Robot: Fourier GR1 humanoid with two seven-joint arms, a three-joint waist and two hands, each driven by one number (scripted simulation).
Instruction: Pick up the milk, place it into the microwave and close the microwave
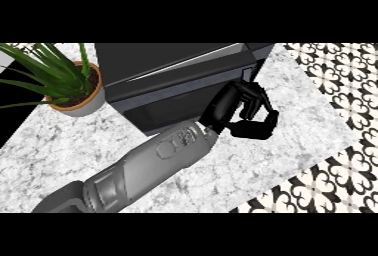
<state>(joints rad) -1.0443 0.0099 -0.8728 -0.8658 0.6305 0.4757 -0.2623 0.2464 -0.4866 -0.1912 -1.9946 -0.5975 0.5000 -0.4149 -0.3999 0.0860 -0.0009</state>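
Hand: my one visible hand [247,112] lay against the front right corner of the microwave [177,75], fingers curled inward; nothing showed within the curl, so I judged it held nothing. Which arm it was I could not settle; it entered from the lower left, so I took it for the left.
Other hand: nowhere in view.
Milk: I saw none on the marble counter [295,125]; I judged it was already inside the microwave, though I could not confirm that.
Door: it looked shut or nearly shut, seen steeply from above; I could not tell whether it had latched.
Risk: if the door stood slightly ajar, a glancing push from curled fingers at its corner might slide off instead of seating it.
Risk: pressing low on the edge could shove the whole microwave back.
Hidden: my forearm covered the lower front; the inside could not be seen at all.
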